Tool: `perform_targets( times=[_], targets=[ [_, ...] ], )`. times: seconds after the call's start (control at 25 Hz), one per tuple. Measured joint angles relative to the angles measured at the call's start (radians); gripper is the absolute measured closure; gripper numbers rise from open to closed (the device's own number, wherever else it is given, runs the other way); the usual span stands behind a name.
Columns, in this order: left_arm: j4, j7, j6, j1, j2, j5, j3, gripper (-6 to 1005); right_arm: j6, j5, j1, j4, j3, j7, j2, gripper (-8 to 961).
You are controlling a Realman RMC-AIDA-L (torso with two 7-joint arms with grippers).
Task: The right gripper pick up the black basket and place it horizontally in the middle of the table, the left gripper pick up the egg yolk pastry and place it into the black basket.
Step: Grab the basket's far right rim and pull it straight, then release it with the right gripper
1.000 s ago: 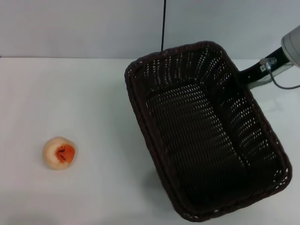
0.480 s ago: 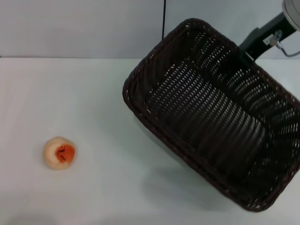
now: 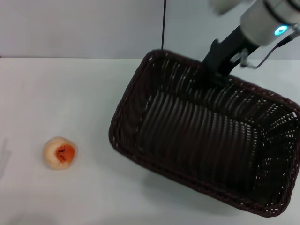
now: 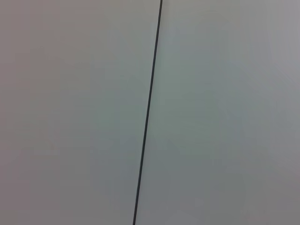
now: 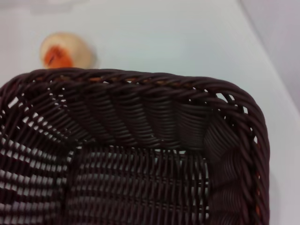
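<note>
The black basket (image 3: pixel 140 117) is large, dark and woven, and hangs tilted over the right half of the white table (image 3: pixel 70 93), its long side lying almost across the view. My right gripper (image 3: pixel 212 74), dark fingers on a white and grey arm, is shut on the basket's far rim. The right wrist view looks into the basket (image 5: pixel 140 79). The egg yolk pastry (image 3: pixel 59 152), a pale ball with an orange patch, lies on the table at the front left, apart from the basket; it also shows in the right wrist view (image 5: pixel 65 50). The left gripper is out of view.
A grey wall rises behind the table's far edge, with a thin black cable (image 3: pixel 163 23) running down it. The left wrist view shows only this wall and cable (image 4: pixel 147 112). The basket's right end reaches the right edge of the head view.
The right arm has swung the basket round from lengthwise to nearly crosswise and carried it leftward. The arm has come further into view. The pastry has not moved.
</note>
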Motion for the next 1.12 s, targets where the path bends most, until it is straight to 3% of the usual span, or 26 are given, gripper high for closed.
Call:
perform_targets(
  times=[0.08,0.2,0.48,0.68,0.92,1.12],
  targets=[
    [-0.006,-0.001,0.002,0.001,0.0,0.0,0.004,209,0.039,-0.002,-0.007,-0.002,-0.068,-0.009,0.018,816],
    [-0.013,-0.002,0.003,0.002,-0.001,0.002,0.005,209,0.11,0.018,-0.027,-0.009,-0.162,-0.016,0.028,816],
    [-0.02,-0.002,0.003,0.009,0.0,0.009,0.005,210,0.204,0.134,-0.079,-0.069,-0.276,-0.1,0.028,816],
    [-0.022,-0.003,0.007,0.012,0.0,0.01,0.015,211,0.229,0.196,-0.084,-0.056,-0.305,-0.163,0.029,815],
    [-0.03,-0.003,0.01,0.008,0.0,0.01,0.017,212,0.315,0.228,-0.098,-0.029,-0.437,-0.167,0.032,815],
    [-0.03,-0.003,0.007,0.002,0.0,0.01,0.017,213,0.348,0.265,-0.106,-0.031,-0.468,-0.181,0.033,815]
  ],
)
